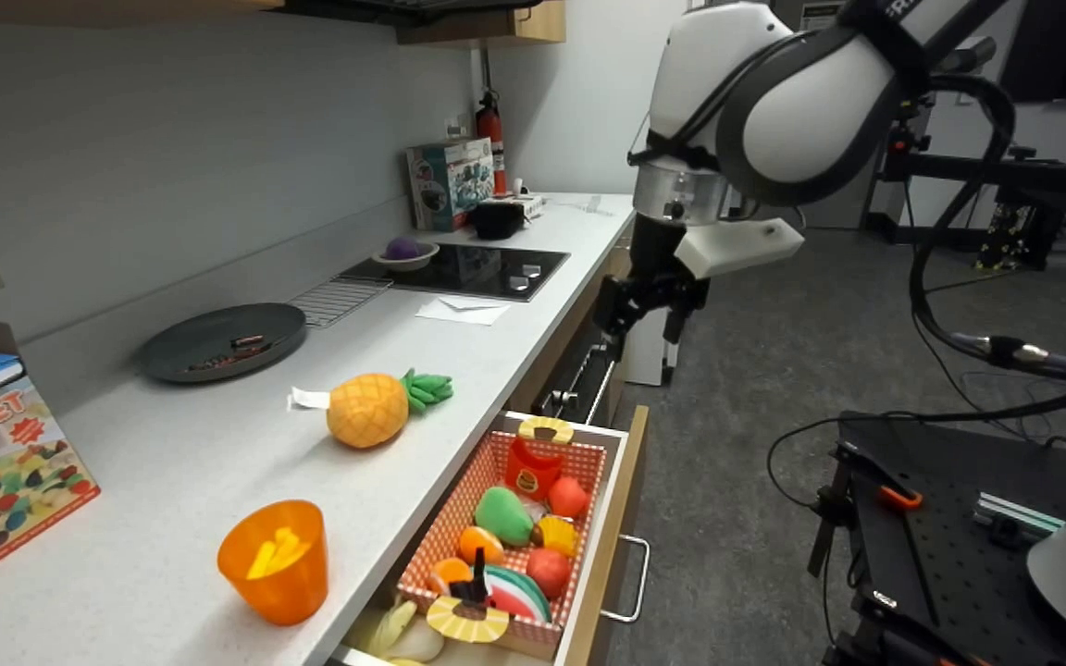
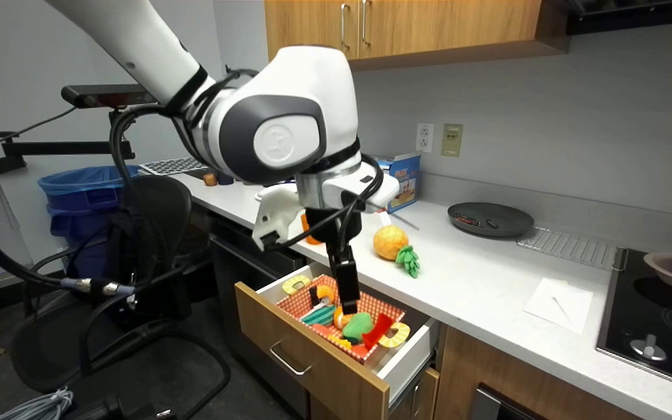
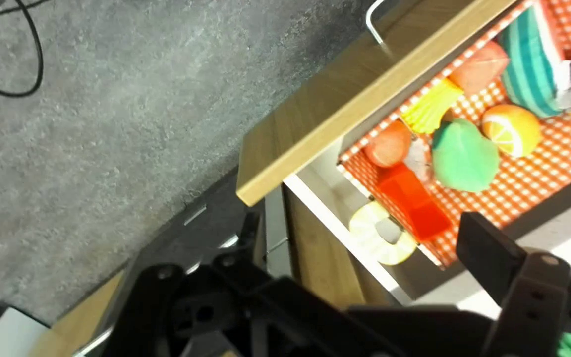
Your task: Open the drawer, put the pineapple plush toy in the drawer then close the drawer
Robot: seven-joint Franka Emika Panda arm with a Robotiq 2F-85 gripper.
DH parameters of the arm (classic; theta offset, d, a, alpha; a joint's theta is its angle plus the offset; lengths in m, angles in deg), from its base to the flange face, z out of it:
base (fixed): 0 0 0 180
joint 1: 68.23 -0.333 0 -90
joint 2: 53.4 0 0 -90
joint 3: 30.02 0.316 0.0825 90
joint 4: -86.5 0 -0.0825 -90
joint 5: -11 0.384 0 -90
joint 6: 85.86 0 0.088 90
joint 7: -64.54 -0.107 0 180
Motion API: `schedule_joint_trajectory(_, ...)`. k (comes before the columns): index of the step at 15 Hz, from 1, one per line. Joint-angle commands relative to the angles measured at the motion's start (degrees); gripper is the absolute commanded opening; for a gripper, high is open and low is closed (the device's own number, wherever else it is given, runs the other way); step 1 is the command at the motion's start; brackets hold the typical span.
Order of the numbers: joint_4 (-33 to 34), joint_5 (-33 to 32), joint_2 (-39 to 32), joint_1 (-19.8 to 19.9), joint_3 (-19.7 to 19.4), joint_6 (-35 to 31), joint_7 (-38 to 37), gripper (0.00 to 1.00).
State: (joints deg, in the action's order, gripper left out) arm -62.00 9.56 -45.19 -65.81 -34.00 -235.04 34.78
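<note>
Near the counter's edge [image 1: 464, 449] (drawer [image 2: 324, 373] open) lies the pineapple [image 1: 371, 410].

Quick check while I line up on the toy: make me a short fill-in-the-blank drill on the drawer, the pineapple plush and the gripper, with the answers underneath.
1. Rather than shut, the drawer stands ____.
2. Of drawer and countertop, the place where the pineapple plush toy rests is the ____.
3. The toy's leafy tuft is coloured ____.
4. At this moment the gripper is holding ____.

Missing words: open; countertop; green; nothing.
</note>
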Motion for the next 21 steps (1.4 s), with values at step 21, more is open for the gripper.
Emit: schedule_joint_trajectory(21, 29.4, 14.6, -18.5, -1.3, 5.2, -0.9, 35.6, 1.00)
